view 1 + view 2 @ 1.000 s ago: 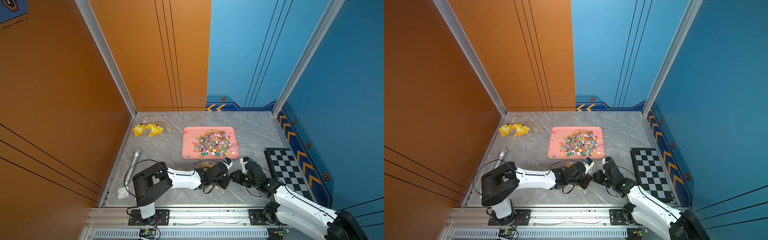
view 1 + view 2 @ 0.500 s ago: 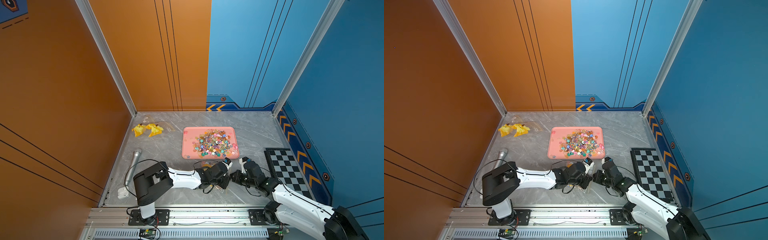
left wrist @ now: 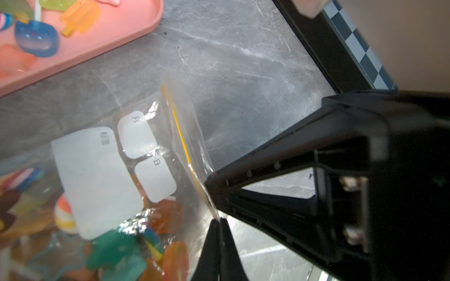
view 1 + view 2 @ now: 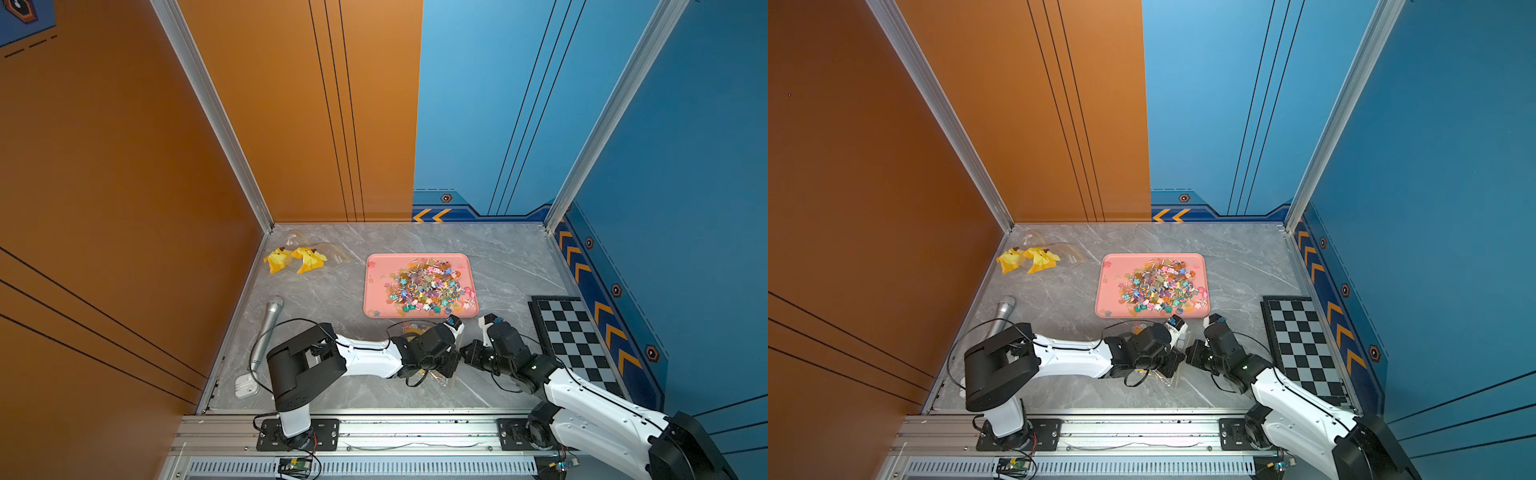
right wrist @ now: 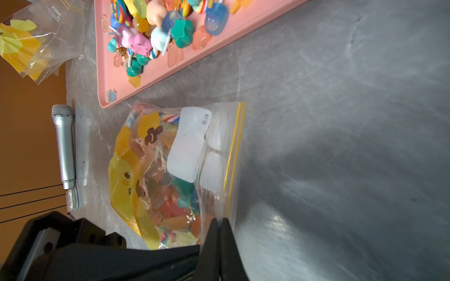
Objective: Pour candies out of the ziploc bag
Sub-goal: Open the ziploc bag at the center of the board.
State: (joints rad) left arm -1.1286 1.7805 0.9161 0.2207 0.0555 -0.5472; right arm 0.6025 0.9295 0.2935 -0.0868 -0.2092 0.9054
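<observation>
plastic ziploc bag lies just beside pink tray, candies inside. left gripper & right gripper both pinch its mouth edge. risk: thin film slips out, or it opens w/ mouth off-tray and sweets spill on table.

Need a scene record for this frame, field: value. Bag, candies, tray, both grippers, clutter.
bag: ziploc bag lying on the table beside the tray, bagged candies inside
zip: yellow strip, looks closed
tray: pink tray heaped with loose candies
left gripper: shut on the bag's lip
right gripper: shut on the same lip, past the zip
clutter: microphone, chessboard, yellow-printed bags
</observation>
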